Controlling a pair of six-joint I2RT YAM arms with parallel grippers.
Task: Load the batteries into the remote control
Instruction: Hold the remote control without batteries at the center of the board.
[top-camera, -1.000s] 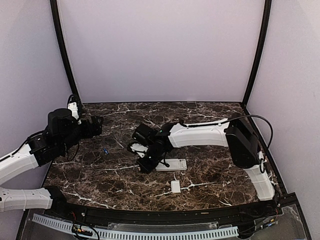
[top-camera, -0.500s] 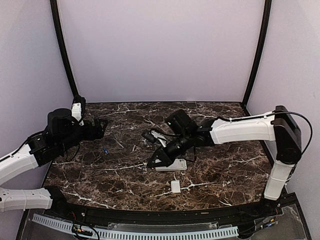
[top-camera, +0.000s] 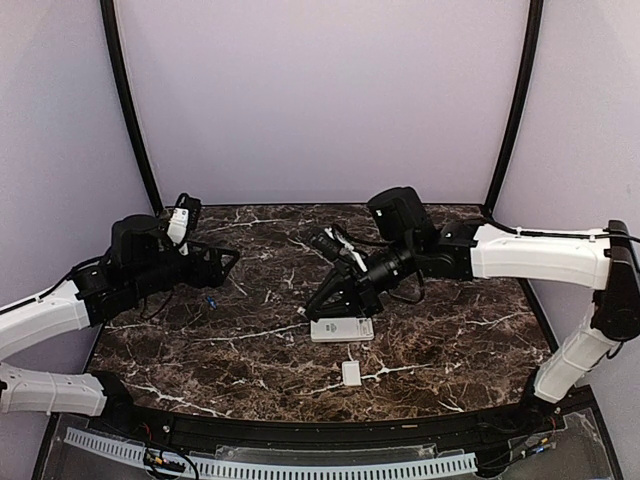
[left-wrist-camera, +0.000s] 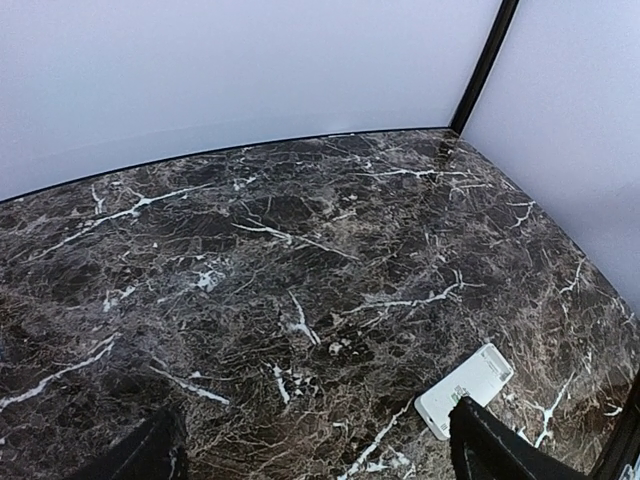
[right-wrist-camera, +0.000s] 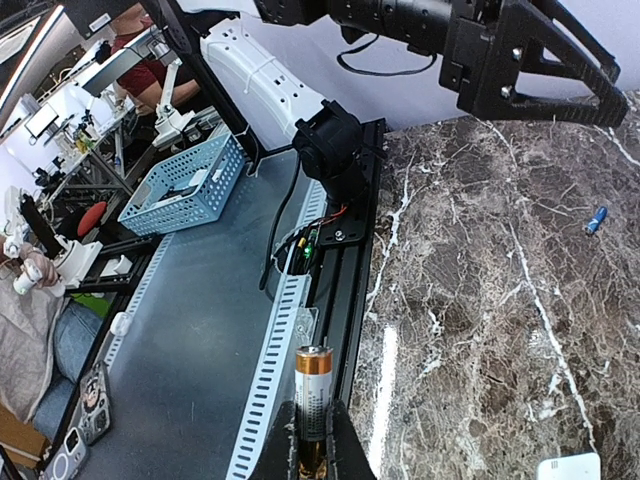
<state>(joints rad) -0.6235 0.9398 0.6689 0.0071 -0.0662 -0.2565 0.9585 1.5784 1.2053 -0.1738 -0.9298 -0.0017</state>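
Tan battery (right-wrist-camera: 313, 385) pinched in the right claw (right-wrist-camera: 312, 440), end protruding, above the table (top-camera: 450, 340) beside the remote (top-camera: 342, 329). Blue battery (top-camera: 212, 301) lies near the spread, empty left claw (top-camera: 230, 262). Recommended: lower it lengthwise over the remote, terminals matched, press gently.

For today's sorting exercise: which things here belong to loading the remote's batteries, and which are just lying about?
Job: slim white rectangular plastic remote control; small bluish cylindrical battery; copper-topped cylindrical battery in the right hand; small flat white rectangular cover.
Lying about: blue plastic mesh basket.
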